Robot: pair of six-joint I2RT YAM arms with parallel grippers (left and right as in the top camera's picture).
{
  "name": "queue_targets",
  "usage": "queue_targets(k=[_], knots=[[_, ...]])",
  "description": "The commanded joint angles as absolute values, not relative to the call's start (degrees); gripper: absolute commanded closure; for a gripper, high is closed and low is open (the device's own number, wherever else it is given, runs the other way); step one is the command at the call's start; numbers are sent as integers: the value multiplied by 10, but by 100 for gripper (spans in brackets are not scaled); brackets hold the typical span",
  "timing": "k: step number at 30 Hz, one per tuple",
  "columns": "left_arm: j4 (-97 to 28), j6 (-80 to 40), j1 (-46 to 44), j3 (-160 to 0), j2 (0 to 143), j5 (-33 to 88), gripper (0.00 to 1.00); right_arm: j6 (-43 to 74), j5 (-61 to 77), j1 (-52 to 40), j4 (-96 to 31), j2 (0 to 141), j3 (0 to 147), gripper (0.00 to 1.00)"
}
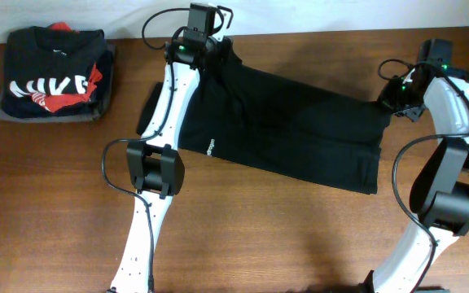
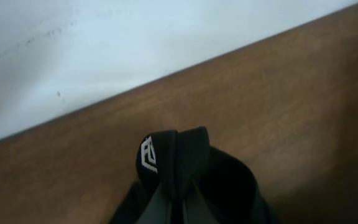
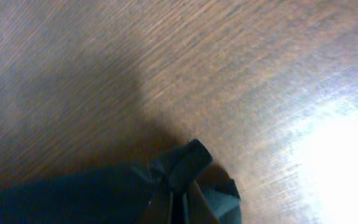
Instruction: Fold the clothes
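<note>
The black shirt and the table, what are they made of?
The black shirt looks like soft, matte fabric, maybe a thin knit: it drapes flat with gentle creases and bunches where it is pinched. The table looks like brown wood or a wood-look top: streaky grain lines, with a slight sheen where light glares off it.

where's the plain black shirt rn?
Overhead view: the black shirt lies spread mid-frame on the table, held at its far left corner by the left arm and its right edge by the right arm; folded stack further left.
</note>
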State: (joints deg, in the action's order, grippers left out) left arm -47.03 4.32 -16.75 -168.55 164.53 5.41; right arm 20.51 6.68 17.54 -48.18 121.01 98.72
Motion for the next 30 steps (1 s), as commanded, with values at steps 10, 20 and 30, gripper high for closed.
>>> queue_targets(k=[10, 20, 30], knots=[[-627, 46, -161, -1786, 1650, 51, 99, 202, 10, 177, -574, 1123, 1000, 96], [-755, 46, -161, -1799, 1636, 51, 98, 202, 10, 177, -638, 1113, 1000, 96], [-854, 47, -159, -1799, 1622, 44, 97, 202, 10, 176, -722, 1095, 1000, 96]])
